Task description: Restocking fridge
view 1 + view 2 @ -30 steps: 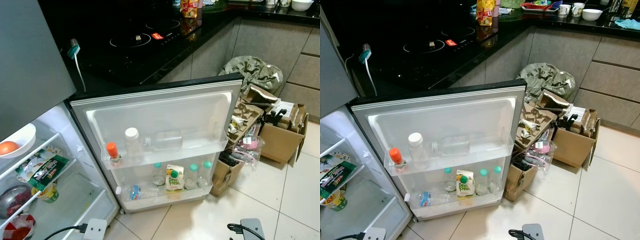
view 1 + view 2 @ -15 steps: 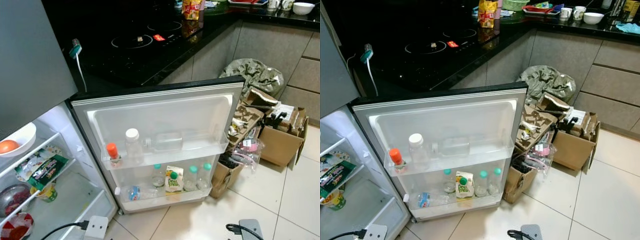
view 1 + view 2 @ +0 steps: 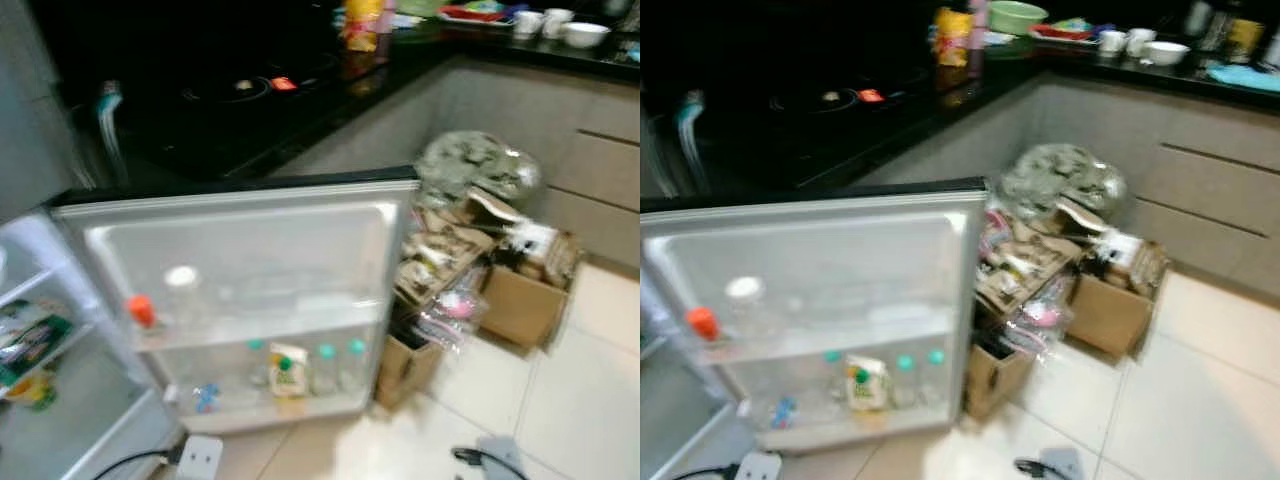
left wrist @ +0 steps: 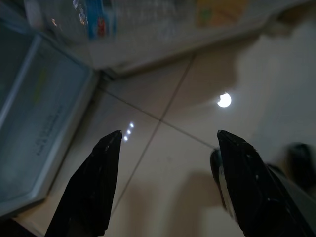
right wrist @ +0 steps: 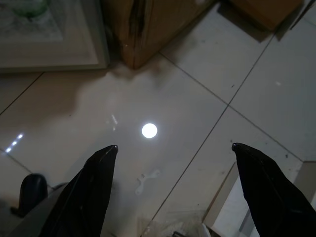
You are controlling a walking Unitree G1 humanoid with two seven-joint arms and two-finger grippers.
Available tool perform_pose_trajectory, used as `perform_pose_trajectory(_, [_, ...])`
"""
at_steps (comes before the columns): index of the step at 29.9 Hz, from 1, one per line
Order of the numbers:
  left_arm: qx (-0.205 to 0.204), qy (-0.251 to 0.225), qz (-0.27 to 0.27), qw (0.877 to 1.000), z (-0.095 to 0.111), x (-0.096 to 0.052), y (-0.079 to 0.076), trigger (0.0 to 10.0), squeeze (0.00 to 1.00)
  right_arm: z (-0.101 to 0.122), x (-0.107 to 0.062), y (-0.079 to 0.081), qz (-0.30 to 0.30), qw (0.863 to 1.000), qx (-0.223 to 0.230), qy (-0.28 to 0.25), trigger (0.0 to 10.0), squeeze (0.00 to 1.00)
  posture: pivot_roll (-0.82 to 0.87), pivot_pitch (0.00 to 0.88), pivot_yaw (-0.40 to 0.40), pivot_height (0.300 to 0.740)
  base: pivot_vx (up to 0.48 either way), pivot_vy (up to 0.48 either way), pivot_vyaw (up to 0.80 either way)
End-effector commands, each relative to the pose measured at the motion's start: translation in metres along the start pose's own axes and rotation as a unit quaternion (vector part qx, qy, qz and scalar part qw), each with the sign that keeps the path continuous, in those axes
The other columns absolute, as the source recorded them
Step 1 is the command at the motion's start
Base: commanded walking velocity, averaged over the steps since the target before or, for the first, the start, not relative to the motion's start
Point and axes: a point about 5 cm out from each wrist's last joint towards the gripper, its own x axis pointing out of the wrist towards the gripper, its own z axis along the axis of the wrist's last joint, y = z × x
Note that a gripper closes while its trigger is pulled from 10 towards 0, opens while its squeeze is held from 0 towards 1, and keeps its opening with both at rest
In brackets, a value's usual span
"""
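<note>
- White plastic lines the open fridge door [image 3: 240, 250], which stands swung out before me; the head views are blurred.
- Upper door shelf [image 3: 250, 325]: an orange-capped bottle [image 3: 141, 312] at its left end, a white-capped bottle [image 3: 182, 290] just beside it.
- Lower door shelf [image 3: 270, 400]: a carton [image 3: 288, 370] near the middle, green-capped bottles [image 3: 338, 365] toward the right end, a bottle with a blue label [image 3: 205, 396] lying at the left.
- My left gripper [image 4: 165, 187] hangs over the floor tiles [image 4: 168, 163], fingers wide apart and holding nothing; the door's bottom edge and the blue-labelled bottle sit beyond the fingertips, well apart from them.
- My right gripper [image 5: 173, 190] also hangs over tile, fingers spread and empty; a cardboard box [image 5: 148, 24] stands beyond the tips.
- Cardboard boxes [image 3: 520, 300] and a stuffed bag [image 3: 475, 170] crowd the floor right of the door.
</note>
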Motion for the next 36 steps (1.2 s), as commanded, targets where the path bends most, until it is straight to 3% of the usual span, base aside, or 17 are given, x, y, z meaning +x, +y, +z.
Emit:
perform_pose_trajectory(1, [0.003, 0.013, 0.001, 1.0, -0.0083, -0.0032, 0.0007, 10.0, 0.0, -0.0026, -0.0008, -0.0036, -0.003, 1.0, -0.001, 0.006, 10.0, 0.0, -0.1, 0.115, 0.016, 0.71, 0.0, -0.27, 0.0])
perform_pose_trajectory(28, [0.0, 0.011, 0.0, 1.0, -0.0058, -0.0012, 0.0005, 10.0, 0.0, -0.0059, -0.0025, -0.0004, 0.01, 1.0, -0.026, 0.009, 10.0, 0.0, -0.11, 0.11, 0.023, 0.71, 0.0, -0.046, 0.0])
perform_pose_trajectory(36, [0.001, 0.011, 0.0, 1.0, -0.0056, -0.0011, 0.0018, 10.0, 0.0, -0.0062, -0.0019, -0.0015, 0.004, 0.999, -0.029, 0.014, 10.0, 0.0, -0.11, 0.111, 0.025, 0.71, 0.0, 0.0, 0.65])
